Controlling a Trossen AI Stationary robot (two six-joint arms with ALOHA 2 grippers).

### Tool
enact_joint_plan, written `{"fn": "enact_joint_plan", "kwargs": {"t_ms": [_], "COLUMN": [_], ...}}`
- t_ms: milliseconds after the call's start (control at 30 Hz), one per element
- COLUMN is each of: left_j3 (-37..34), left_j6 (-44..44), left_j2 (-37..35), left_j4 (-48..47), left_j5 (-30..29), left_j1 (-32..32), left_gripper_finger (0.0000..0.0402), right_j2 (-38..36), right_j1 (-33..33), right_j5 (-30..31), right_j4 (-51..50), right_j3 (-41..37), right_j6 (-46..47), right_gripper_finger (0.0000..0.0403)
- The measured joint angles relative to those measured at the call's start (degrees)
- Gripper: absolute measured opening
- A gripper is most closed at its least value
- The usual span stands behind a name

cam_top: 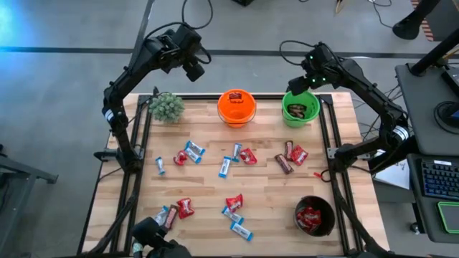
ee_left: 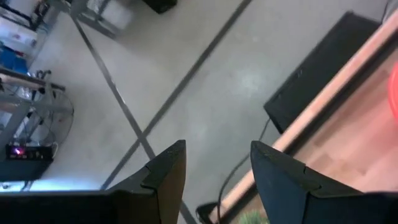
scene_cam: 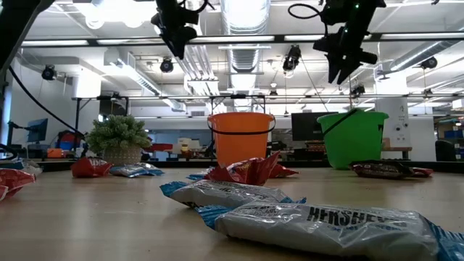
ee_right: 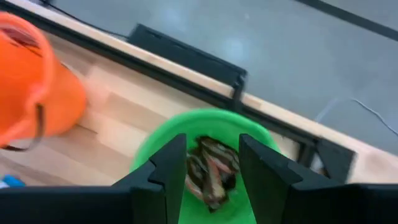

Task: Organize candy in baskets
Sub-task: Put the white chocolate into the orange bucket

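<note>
Three baskets stand on the wooden table: orange (cam_top: 237,107) and green (cam_top: 300,109) at the far edge, black (cam_top: 314,215) near the front right. Loose candy (cam_top: 229,161) lies over the table's middle and front: red packets, brown bars, blue-and-white bars. The green basket (ee_right: 155,140) holds dark brown bars (ee_right: 211,168); the black one holds red packets (cam_top: 310,218). My right gripper (ee_right: 212,149) hangs open above the green basket with nothing between its fingers. My left gripper (ee_left: 217,155) is open and high beyond the table's far left edge (cam_top: 192,68), over the floor.
A bushy potted plant (cam_top: 166,106) stands at the table's far left, below my left arm. Dark rails run along the table's left and right sides. A blue-and-white bar (scene_cam: 319,221) lies close before the low camera.
</note>
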Motion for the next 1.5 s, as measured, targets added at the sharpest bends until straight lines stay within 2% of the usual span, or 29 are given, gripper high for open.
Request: {"fn": "enact_joint_plan", "kwargs": {"t_ms": [133,367,633,733,833,933,1133,1500], "left_j3": [0.0,0.0,-0.2,-0.2,-0.2,-0.2,0.0,0.1], "left_j6": [-2.6,-7.3,-5.6,-6.0,-6.1,-5.6,-4.7,-2.3], "left_j2": [0.1,0.1,0.1,0.1,0.1,0.1,-0.4,-4.8], "left_j4": [-3.8,-7.5,-7.4,-7.6,-8.0,-9.6,-15.5,-15.4], "left_j5": [0.0,-0.3,0.1,3.9,10.6,14.3,14.6,17.0], "left_j1": [0.2,0.4,0.3,0.3,0.3,0.1,0.0,-0.6], "left_gripper_finger": [0.0167,0.0207,0.0209,0.0202,0.0196,0.0193,0.0192,0.0192], "right_j2": [0.0,0.0,0.0,0.0,0.0,0.0,0.0,0.9], "right_j1": [0.1,0.8,2.9,4.2,5.9,7.8,12.5,24.8], "right_j5": [-3.3,-5.8,-21.8,-25.5,-26.1,-26.2,-26.2,-25.9], "right_j4": [2.0,3.4,8.0,10.8,13.3,14.1,14.5,21.1], "right_j3": [0.0,0.0,0.0,0.0,0.0,0.0,0.0,0.0], "right_j6": [-1.0,-1.9,-2.0,-2.0,-2.2,-1.4,2.6,5.2], "right_gripper_finger": [0.0127,0.0128,0.0128,0.0128,0.0129,0.0125,0.0115,0.0103]}}
